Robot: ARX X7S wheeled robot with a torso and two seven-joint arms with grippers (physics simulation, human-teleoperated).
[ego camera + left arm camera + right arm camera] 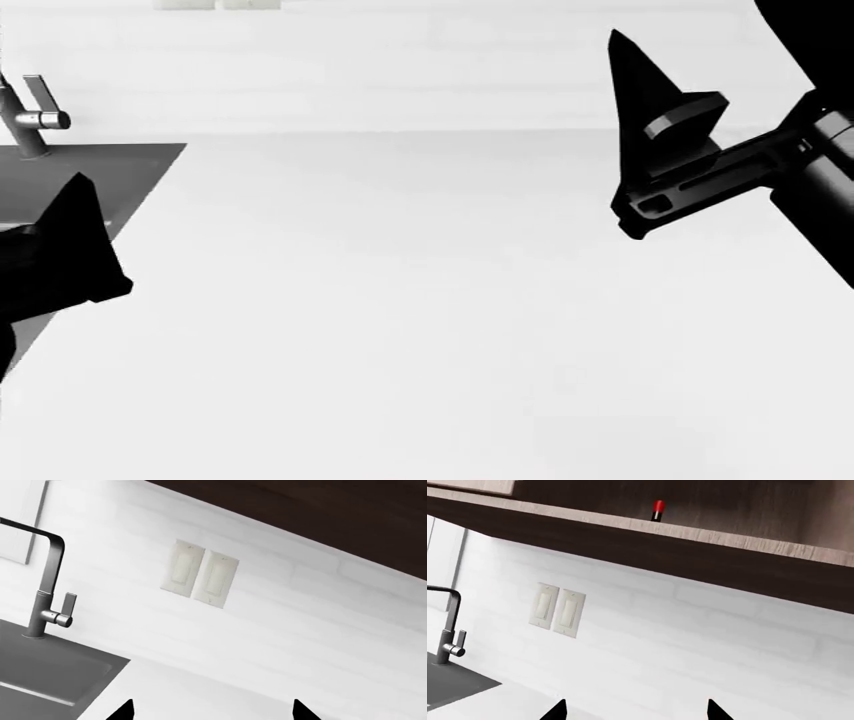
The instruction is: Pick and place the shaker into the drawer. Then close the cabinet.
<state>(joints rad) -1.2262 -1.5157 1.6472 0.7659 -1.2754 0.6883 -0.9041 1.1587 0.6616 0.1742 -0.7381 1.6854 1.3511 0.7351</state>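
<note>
A small red shaker point(658, 510) with a dark base stands upright on the wooden shelf of the upper cabinet point(707, 532), far above and beyond my right gripper point(637, 711). That gripper is open with nothing between its fingertips, and it faces the white tiled wall. My left gripper point(213, 712) is also open and empty, held over the white counter point(400, 300) beside the sink. In the head view the right gripper point(663, 110) hangs at the upper right and the left gripper point(67, 250) at the left edge. The drawer is out of view.
A grey sink point(94, 170) with a tall angular faucet point(48, 580) lies at the counter's left. Two light switches point(200, 575) sit on the tiled backsplash. The dark underside of the cabinet point(627, 550) overhangs the wall.
</note>
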